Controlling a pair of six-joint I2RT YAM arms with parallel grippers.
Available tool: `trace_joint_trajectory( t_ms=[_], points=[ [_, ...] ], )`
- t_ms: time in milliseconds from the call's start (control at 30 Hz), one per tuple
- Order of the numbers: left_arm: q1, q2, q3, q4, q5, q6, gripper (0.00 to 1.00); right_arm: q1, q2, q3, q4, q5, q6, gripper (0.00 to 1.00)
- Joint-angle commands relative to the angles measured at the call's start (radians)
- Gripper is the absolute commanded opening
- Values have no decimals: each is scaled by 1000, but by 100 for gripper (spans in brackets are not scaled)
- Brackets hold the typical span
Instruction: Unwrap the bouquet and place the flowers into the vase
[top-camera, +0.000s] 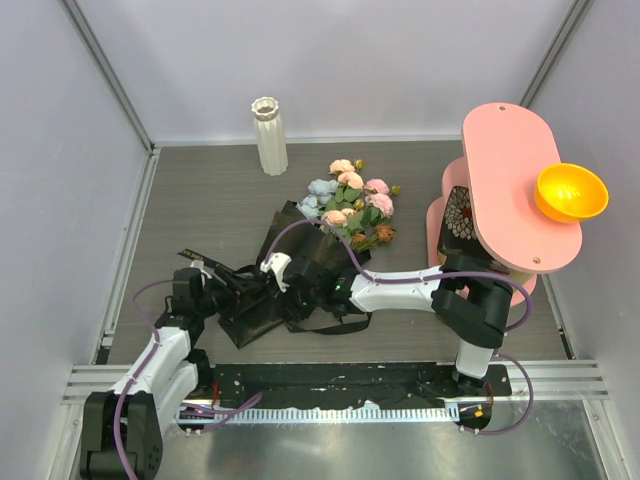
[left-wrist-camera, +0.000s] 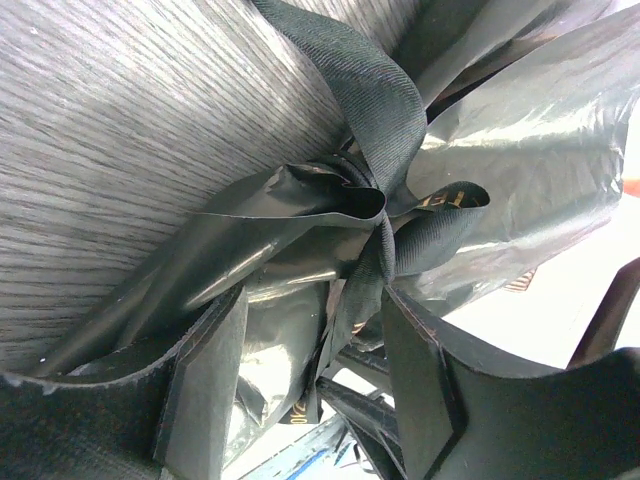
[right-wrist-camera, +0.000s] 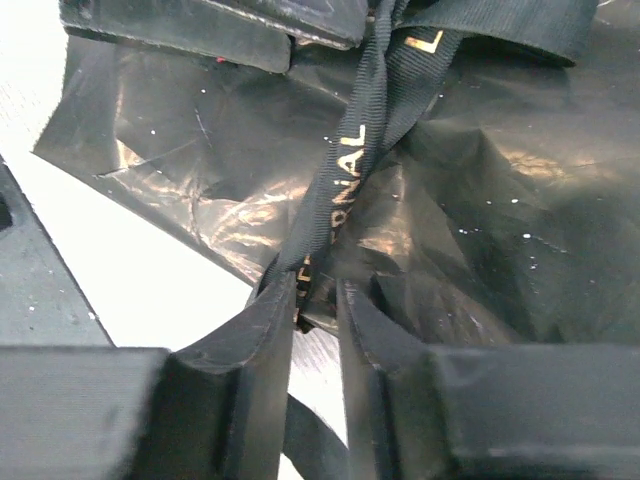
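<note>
The bouquet lies on the table, its black paper cone (top-camera: 288, 238) pointing towards me and the flowers (top-camera: 352, 205) fanned out at the far end. The white ribbed vase (top-camera: 269, 135) stands upright at the back, apart from both arms. My left gripper (top-camera: 248, 288) is open at the cone's narrow end; crinkled paper (left-wrist-camera: 270, 340) and a ribbon tail hang loose between its fingers, below the knot (left-wrist-camera: 375, 190). My right gripper (top-camera: 290, 298) meets the cone from the right, closing on the gold-lettered black ribbon (right-wrist-camera: 345, 170) at its fingertips (right-wrist-camera: 268, 310).
A pink two-tier stand (top-camera: 515, 180) fills the right side, with an orange bowl (top-camera: 571, 192) on its top shelf. A loose ribbon loop (top-camera: 335, 325) trails on the table near my right wrist. Grey walls close in the left, back and right.
</note>
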Motion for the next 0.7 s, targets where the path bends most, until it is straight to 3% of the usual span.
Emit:
trace_joint_trajectory(
  t_ms=[0,100,233,433,667],
  points=[
    [-3,-13,-14,43,12,-10,59,14,-22,24,54,-12,-4,24],
    [-3,-33,-26,31,-6,-15,58,14,-23,45,38,-13,-7,15],
    [-3,-70,-37,11,-26,-16,58,13,-52,2,98,-140,20,1],
    [-5,-73,-35,5,-33,-16,58,13,-111,-55,170,-217,78,1],
    [-3,-59,-37,3,-34,-13,57,14,-183,-71,166,-188,97,1]
  ],
)
